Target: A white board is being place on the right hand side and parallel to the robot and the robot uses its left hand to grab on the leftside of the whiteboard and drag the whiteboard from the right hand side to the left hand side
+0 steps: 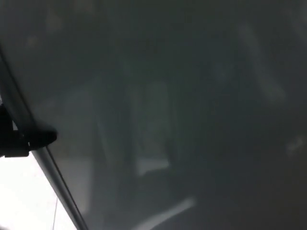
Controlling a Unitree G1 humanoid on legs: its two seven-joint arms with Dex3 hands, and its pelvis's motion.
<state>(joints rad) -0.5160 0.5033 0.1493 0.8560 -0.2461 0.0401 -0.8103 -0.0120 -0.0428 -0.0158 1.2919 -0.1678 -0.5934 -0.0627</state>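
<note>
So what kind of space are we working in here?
Likely an indoor room, though little shows: the large grey-looking whiteboard fills the view, the black left hand grips its metal-framed edge, and bright pale floor shows below.

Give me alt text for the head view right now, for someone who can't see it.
A dim grey whiteboard fills nearly the whole picture, its left edge slanting down toward the bottom. At the far left, the robot's black left hand grips that edge, one finger lying over the board's face. A small bright patch of floor shows at bottom left.
</note>
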